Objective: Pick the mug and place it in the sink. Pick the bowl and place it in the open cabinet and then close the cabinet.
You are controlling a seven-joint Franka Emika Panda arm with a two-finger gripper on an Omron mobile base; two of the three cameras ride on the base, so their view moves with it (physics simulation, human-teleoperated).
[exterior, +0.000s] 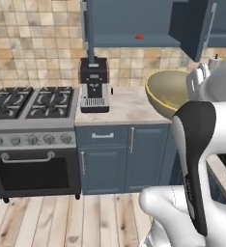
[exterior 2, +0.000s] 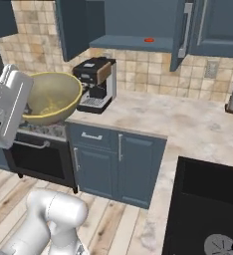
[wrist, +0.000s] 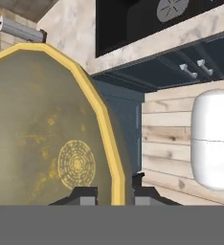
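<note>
Two steps are judged left: shelving the bowl and shutting the door. The bowl's rim is pinched between the fingers, and it is carried in the air beside the coffee machine. Above and beyond that machine, the cabinet stands open.

The bowl looks glossy, yellowish inside. The table looks like smooth mottled stone, the floor pale wood planks, the sink matt black.
</note>
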